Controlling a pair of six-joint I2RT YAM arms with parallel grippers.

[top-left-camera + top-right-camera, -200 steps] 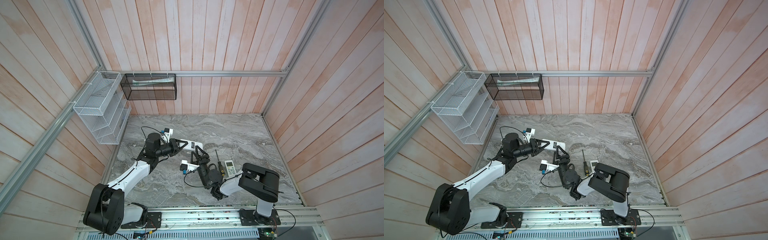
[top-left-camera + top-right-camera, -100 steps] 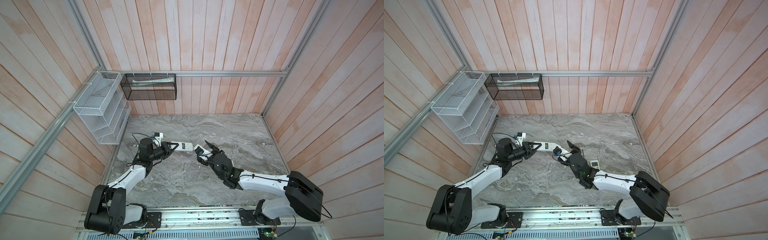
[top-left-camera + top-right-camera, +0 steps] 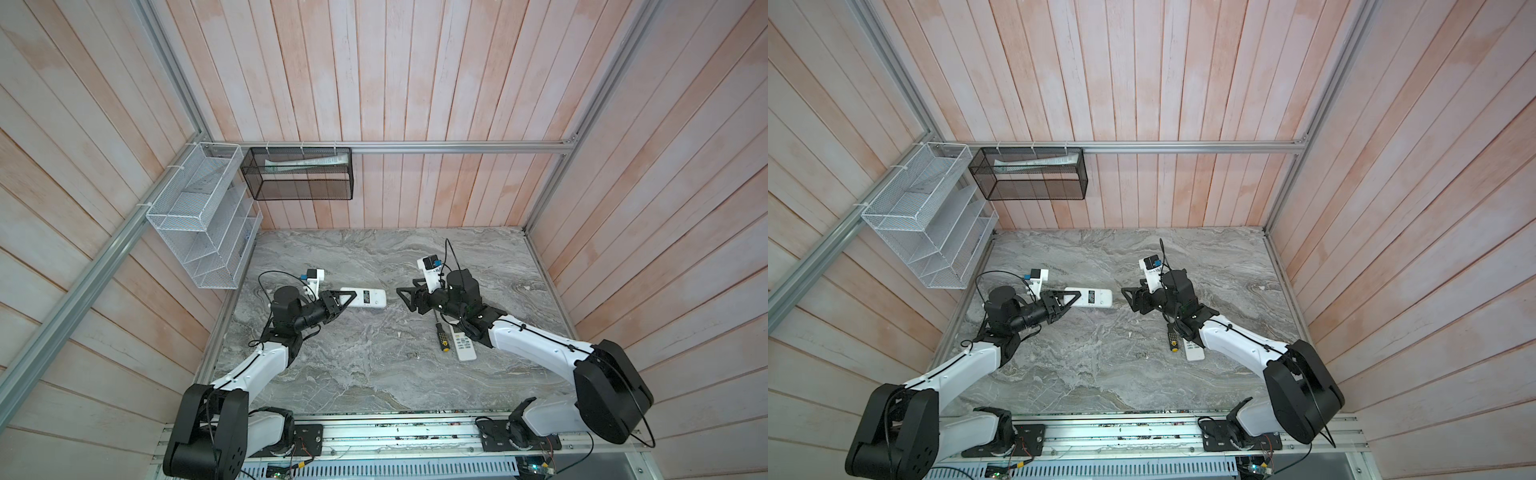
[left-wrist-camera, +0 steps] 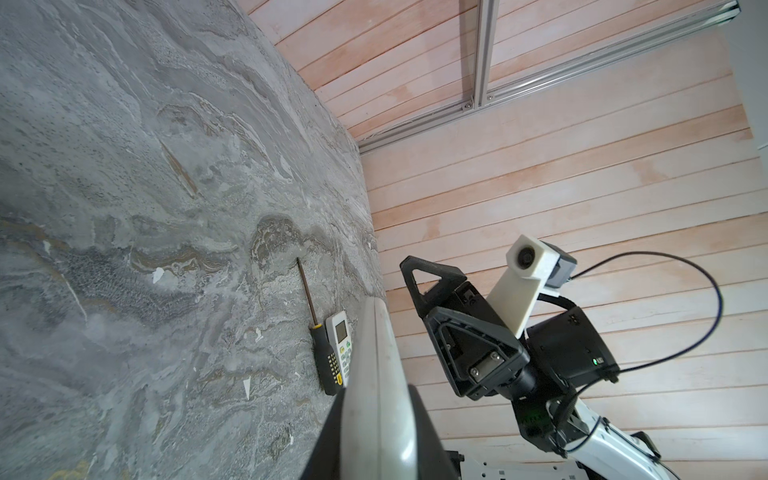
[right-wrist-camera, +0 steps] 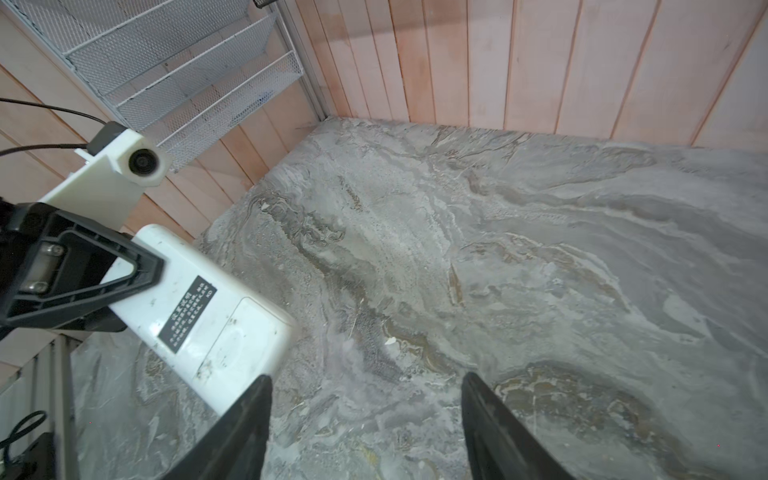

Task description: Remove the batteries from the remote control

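Left pincer [image 3: 344, 305] clamped on white remote [image 3: 368, 298], 10 o'clock on counter [image 3: 365, 374]. Label side up, hatch shut. Batteries unseen; cannot tell if inside. Right pincer [image 3: 404, 300] at remote's 3 o'clock, apart, empty. Small remote [image 3: 464, 348] beside screwdriver [image 3: 441, 338], part-hidden under right arm.

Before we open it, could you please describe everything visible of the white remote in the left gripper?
The white remote is a long, rounded, scuffed plastic slab, back side up, bearing a black printed label and a closed battery cover. The left gripper clamps one end; the rest juts free over the marble table.
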